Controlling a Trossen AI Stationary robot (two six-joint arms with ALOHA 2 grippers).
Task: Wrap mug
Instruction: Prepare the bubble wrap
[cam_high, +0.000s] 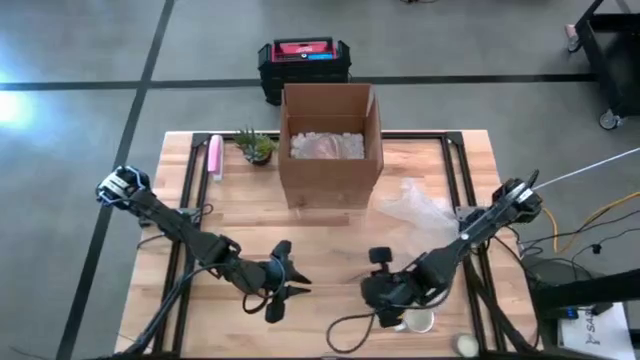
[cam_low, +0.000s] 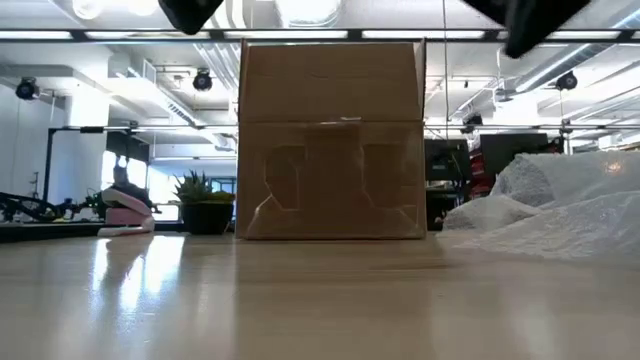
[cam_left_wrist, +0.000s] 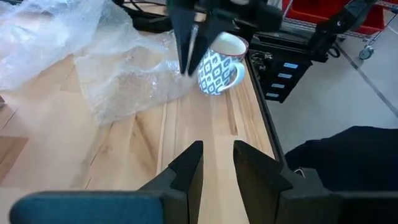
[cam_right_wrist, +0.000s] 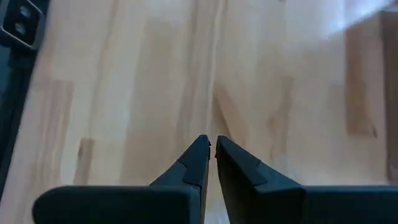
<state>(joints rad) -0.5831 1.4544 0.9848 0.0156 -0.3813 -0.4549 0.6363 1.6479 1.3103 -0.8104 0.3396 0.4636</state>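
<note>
Near the worktop's front-right corner the patterned mug (cam_left_wrist: 219, 67) stands bare, just beside the bubble wrap (cam_high: 415, 205): wrapping not begun, all left to do. Right pincer (cam_right_wrist: 210, 144) hovers by it, nearly closed & empty; left pincer (cam_left_wrist: 217, 163) narrow, empty, mid-front.

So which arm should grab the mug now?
Right, probably. The right pincer hangs beside the mug at the table's near right edge. The left pincer sits further off, mid-table, its fingers slightly apart.
</note>
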